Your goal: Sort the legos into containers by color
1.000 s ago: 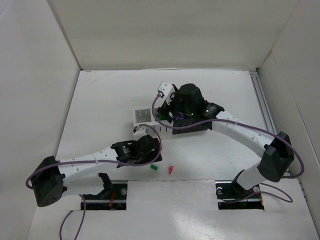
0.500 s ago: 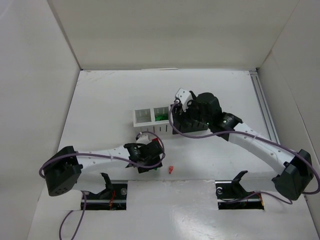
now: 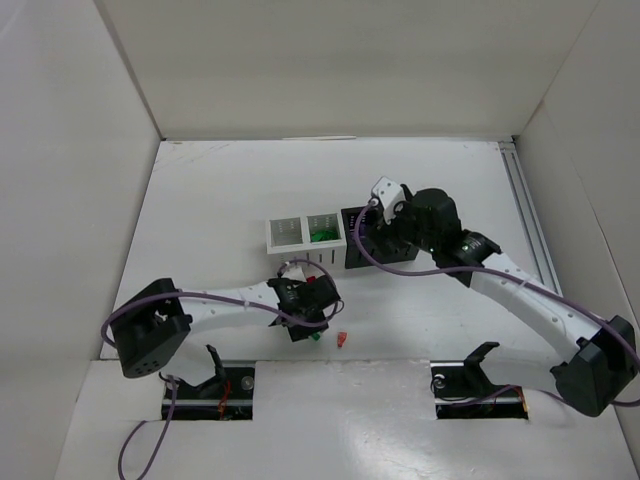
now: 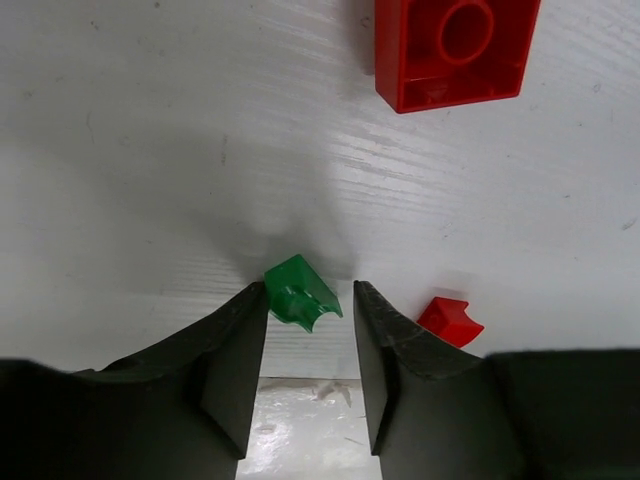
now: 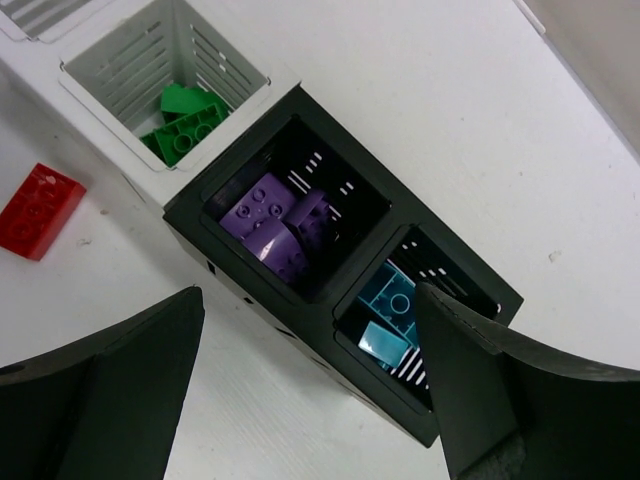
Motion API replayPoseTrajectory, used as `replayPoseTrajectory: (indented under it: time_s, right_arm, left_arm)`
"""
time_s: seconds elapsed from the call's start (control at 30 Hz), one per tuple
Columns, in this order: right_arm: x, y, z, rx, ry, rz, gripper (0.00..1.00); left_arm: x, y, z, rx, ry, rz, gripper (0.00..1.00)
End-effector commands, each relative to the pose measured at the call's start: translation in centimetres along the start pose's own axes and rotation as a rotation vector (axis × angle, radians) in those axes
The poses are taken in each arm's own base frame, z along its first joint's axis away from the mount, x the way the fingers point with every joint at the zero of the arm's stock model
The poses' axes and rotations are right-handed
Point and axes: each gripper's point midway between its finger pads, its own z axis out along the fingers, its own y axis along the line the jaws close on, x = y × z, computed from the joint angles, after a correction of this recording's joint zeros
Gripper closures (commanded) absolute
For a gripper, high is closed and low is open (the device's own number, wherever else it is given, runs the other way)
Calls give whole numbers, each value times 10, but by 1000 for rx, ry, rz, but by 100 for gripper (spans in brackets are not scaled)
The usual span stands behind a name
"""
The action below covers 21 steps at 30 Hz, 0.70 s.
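Note:
A small green lego (image 4: 298,293) lies on the table between the tips of my left gripper (image 4: 309,290). It touches the left finger and a thin gap shows at the right one. The jaws stand narrow, not clamped. A small red lego (image 4: 450,320) sits just to the right, and a red brick (image 4: 455,50) lies farther ahead. My right gripper (image 5: 308,292) hangs open and empty over the containers. The white bin (image 5: 255,90) holds green legos (image 5: 185,125), one black bin (image 5: 200,215) holds purple legos (image 5: 270,225), and the other (image 5: 470,275) holds teal ones (image 5: 390,310).
In the top view the row of bins (image 3: 270,235) stands mid-table, with my right gripper (image 3: 368,235) covering its black end. My left gripper (image 3: 312,325) is low near the front edge, beside the small red lego (image 3: 342,340). White walls enclose the table.
My left arm moved down onto the green lego, and its jaws narrowed around it. My right arm moved right along the bins, uncovering the white ones.

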Motion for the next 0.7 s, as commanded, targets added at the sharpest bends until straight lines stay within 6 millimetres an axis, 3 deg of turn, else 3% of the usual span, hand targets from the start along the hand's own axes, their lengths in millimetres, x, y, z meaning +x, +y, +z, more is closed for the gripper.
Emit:
replayPoseTrajectory:
  time_s: [0.0,0.23,0.4,0.43,0.5,0.57,0.67]
  right_arm:
    - [-4,-5,-6,11,-29,15,10]
    - [6,-9,-14,25,-15,24,10]
    - [9,-13,-26,53,-15,28,10]
    - [8,-13,-30,58,-26,27,10]
    - [9,-17,-37,80,-36,20,10]
    - [8,-20,-49,102,-61,-17,9]
    - [7,-25,-69,157,-101,-28,8]
  left_arm:
    - [-1,30,10,-143,-25,12,64]
    - [-3,32,9,-173,-33,29,81]
    - [-20,14,-8,-129,-92,62,88]
    - [-27,1,-18,-95,-115,53,88]
    - [-43,-3,-35,-91,-182,66,90]
    - [-63,-21,-59,-46,-258,67,91]
    - [-107,-43,-99,52,-408,21,91]
